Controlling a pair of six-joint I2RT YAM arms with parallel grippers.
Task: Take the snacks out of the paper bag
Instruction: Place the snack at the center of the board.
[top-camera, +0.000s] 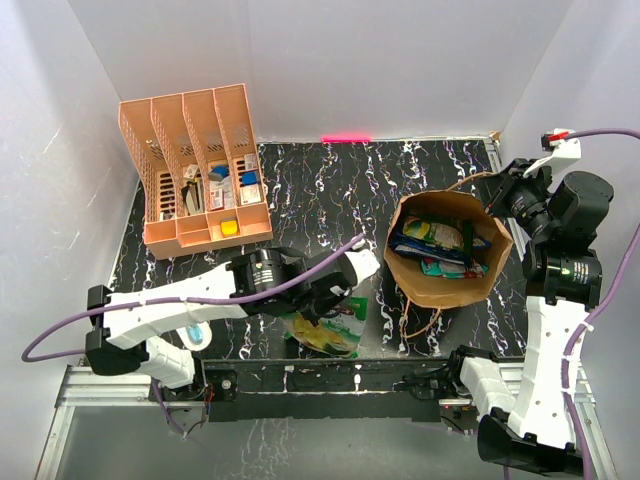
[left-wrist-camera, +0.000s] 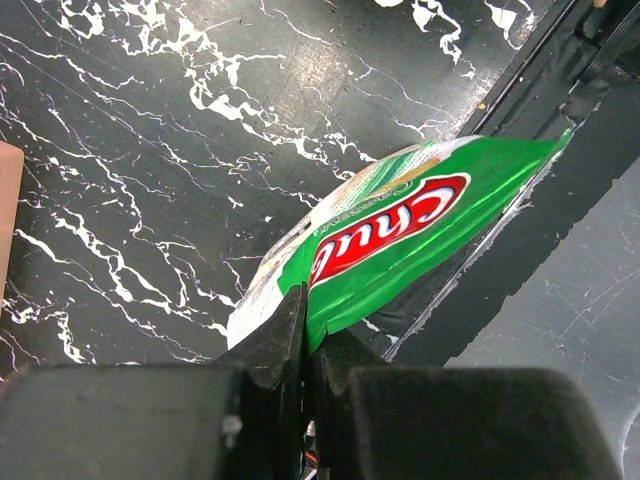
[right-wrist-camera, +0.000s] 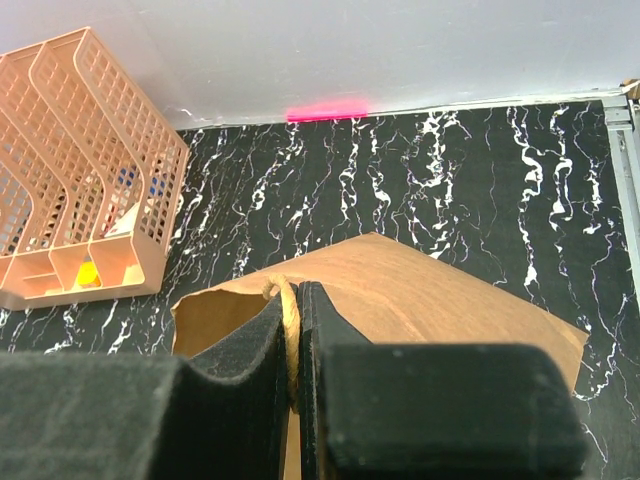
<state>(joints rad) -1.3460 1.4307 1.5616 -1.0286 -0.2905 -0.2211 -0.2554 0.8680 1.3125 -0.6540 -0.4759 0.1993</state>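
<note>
The brown paper bag (top-camera: 452, 291) stands open at the right of the table, with several snacks (top-camera: 438, 244) showing inside. My right gripper (top-camera: 502, 196) is at the bag's far right rim. In the right wrist view it (right-wrist-camera: 292, 300) is shut on the bag's twisted handle (right-wrist-camera: 289, 322), with the bag (right-wrist-camera: 420, 290) just below it. My left gripper (top-camera: 318, 305) is shut on the edge of a green snack packet (top-camera: 335, 328) well above the table's front part. In the left wrist view the packet (left-wrist-camera: 400, 235) sticks out from the shut gripper (left-wrist-camera: 305, 305).
A peach-orange file organiser (top-camera: 195, 165) with small items stands at the back left. A light-blue and white oval gadget (top-camera: 197, 336) lies under the left arm. A pink tape mark (top-camera: 345, 137) is on the back wall. The metal base rail (top-camera: 330, 380) runs along the front.
</note>
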